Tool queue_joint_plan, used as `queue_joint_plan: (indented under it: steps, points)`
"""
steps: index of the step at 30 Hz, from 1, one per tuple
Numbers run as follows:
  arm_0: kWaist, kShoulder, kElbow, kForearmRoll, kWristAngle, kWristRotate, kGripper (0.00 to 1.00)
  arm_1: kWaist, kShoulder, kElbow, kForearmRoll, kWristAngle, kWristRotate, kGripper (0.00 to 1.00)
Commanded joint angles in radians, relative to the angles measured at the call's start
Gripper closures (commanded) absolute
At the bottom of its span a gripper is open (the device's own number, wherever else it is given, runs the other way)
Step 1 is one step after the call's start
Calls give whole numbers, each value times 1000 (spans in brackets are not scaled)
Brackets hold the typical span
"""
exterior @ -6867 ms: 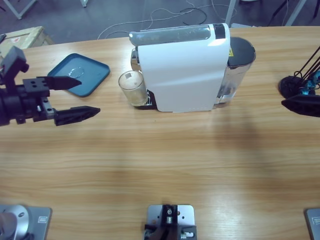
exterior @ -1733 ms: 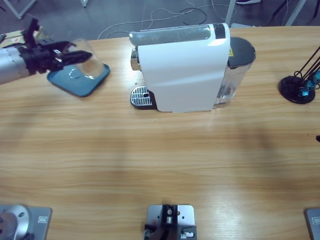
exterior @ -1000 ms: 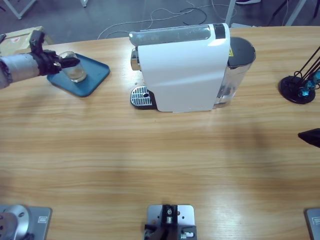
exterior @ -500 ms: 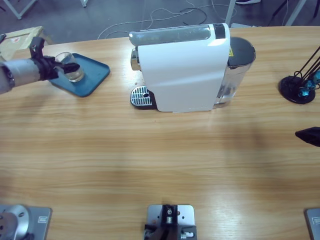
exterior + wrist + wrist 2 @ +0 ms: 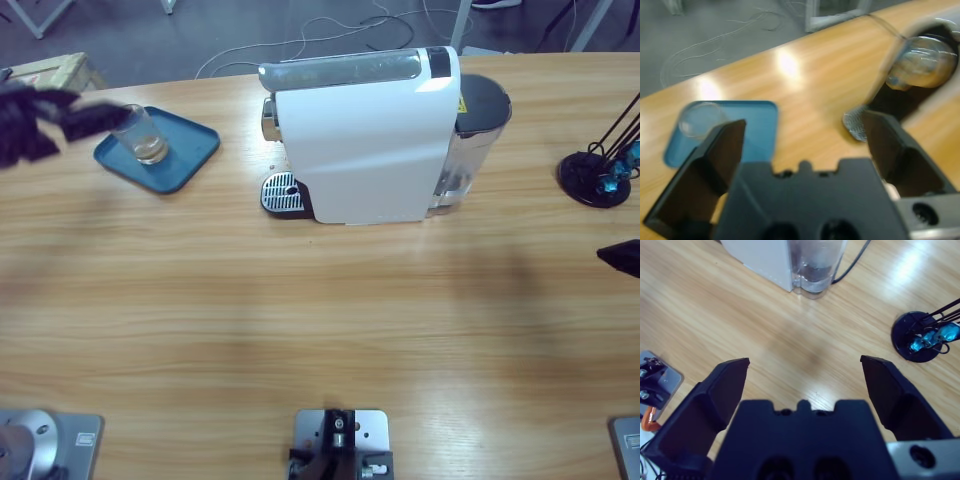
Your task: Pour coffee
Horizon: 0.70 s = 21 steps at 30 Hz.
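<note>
The glass (image 5: 148, 137) stood upright on the tray (image 5: 190, 150), at ten o'clock from the machine (image 5: 365, 135), likely light, slippery and fragile, best pinched mid-wall; both grippers (image 5: 802, 137) (image 5: 802, 375) were spread, empty.

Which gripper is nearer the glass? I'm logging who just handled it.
The left gripper, hanging open at the blue tray right beside the glass. The right gripper is only a tip at the high view's right edge.
</note>
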Motion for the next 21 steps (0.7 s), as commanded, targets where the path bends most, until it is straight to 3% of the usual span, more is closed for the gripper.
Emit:
queue_joint_plan:
  steps: [1, 6, 21]
  points:
    - [-251, -206, -36, 390, 62, -93, 18, 9, -15, 61, -50, -50, -3, 0]
    - [-272, -323, -13, 486, 59, -88, 18, 9, -20, 63, -56, -58, -12, 0]
    - [-272, -317, -14, 483, 23, -49, 18, 9, -26, 69, -62, -66, -23, 0]
